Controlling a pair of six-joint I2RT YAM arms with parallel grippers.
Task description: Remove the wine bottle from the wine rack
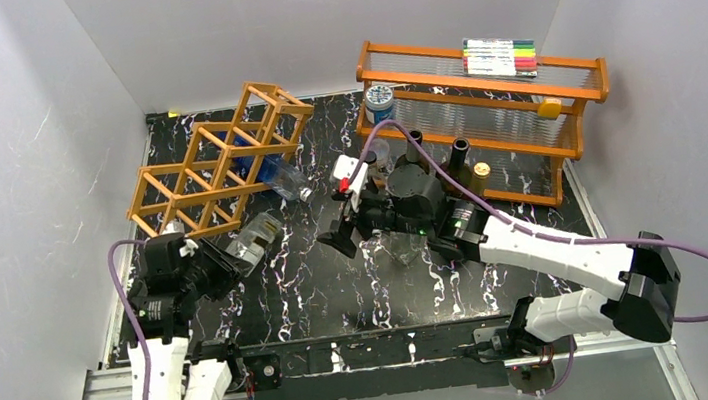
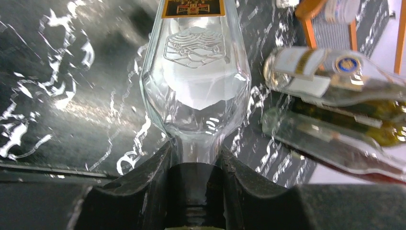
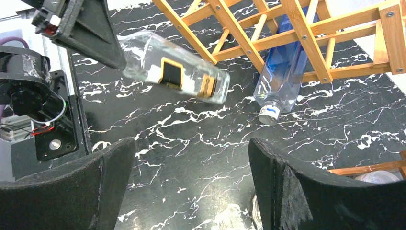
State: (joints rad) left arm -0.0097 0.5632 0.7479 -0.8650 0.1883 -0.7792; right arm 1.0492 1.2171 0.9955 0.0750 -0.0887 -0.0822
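Faceted clear glass wine bottle (image 2: 196, 81)

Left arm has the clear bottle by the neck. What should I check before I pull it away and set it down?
1. Left gripper shut on the neck of the clear bottle: ok.
2. Bottle outside the cells of the wine rack: ok, it is held beside the rack's lower edge.
3. Bottle base apart from the nearest rack stick: cannot tell.
4. Right gripper open, empty and apart from the bottle: ok.
5. Blue bottle lying in its rack cell, cap pointing out: ok.
6. Bare table in front of the rack for a set-down: ok.
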